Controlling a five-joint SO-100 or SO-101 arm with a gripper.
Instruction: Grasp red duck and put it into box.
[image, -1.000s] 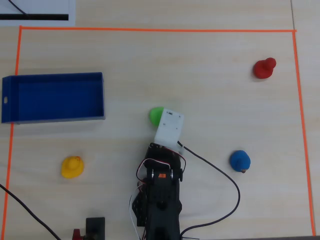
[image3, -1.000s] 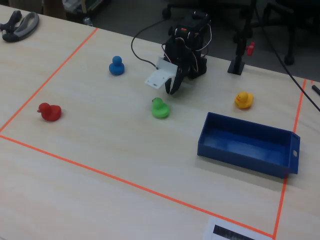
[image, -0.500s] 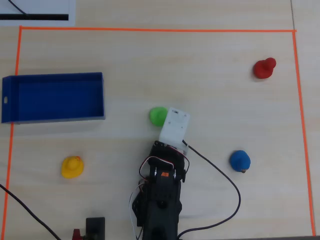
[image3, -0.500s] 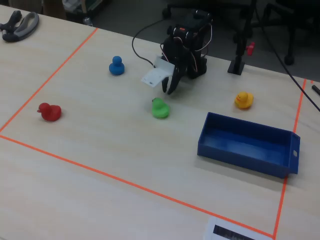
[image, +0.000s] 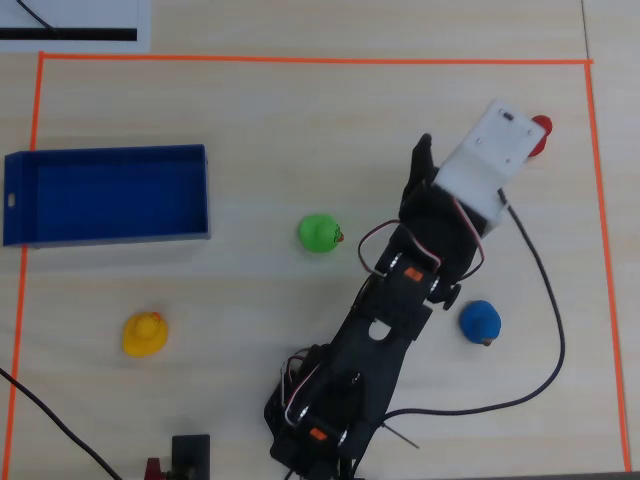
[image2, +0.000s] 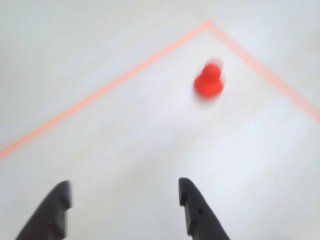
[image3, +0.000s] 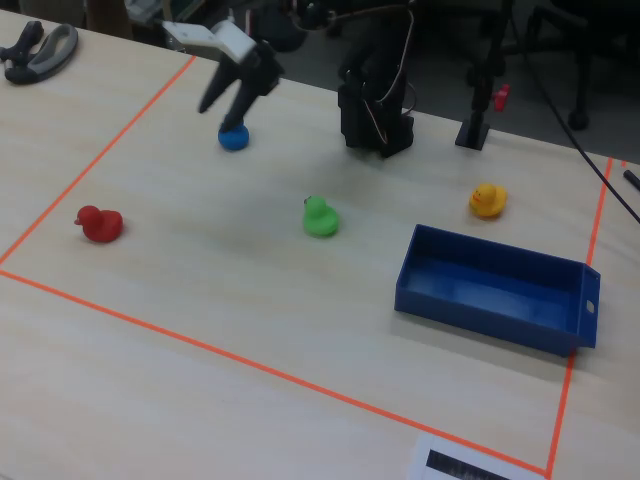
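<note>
Duck — the red duck (image3: 99, 224) is sitting on the table (image3: 230, 300) near the orange tape corner at the fixed view's left, untouched. Further right, the pincer (image3: 232, 103) is hanging spread and empty — the box (image3: 494, 290) is lying far right.

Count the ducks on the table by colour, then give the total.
Red duck: 1
Green duck: 1
Yellow duck: 1
Blue duck: 1
Total: 4 ducks
</note>
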